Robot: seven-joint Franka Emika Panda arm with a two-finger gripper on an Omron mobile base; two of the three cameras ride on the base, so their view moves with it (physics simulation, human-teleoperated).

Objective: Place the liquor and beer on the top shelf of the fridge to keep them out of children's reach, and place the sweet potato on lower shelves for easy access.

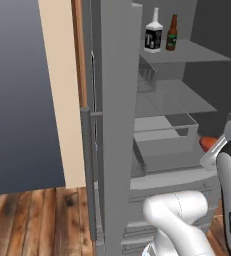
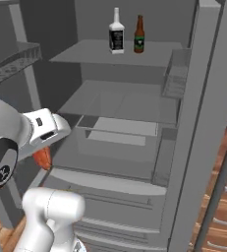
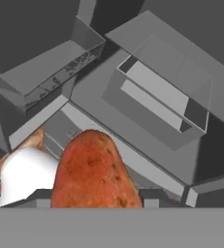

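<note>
The fridge (image 1: 118, 125) stands open. On its top shelf (image 1: 204, 52) (image 2: 83, 53) the liquor (image 1: 153, 34) (image 2: 116, 31) and the beer (image 1: 172, 33) (image 2: 139, 35) stand upright side by side. My gripper (image 2: 43, 153) (image 3: 96, 201) is shut on the sweet potato (image 1: 206, 143) (image 2: 42, 158) (image 3: 94, 169), an orange-red root that hides the fingertips in the hand view. It hangs just outside the front of the fridge, at the height of the lower shelves (image 1: 187, 95) (image 2: 125, 106) and their translucent drawer (image 1: 167, 131) (image 2: 117, 135).
One open door with a long grey handle (image 1: 87, 165) stands at the left of the left base view. The other door (image 2: 203, 123) carries bins (image 2: 176, 74). A door bin (image 2: 12, 59) hangs above my arm. Wooden floor (image 1: 32, 220) lies below.
</note>
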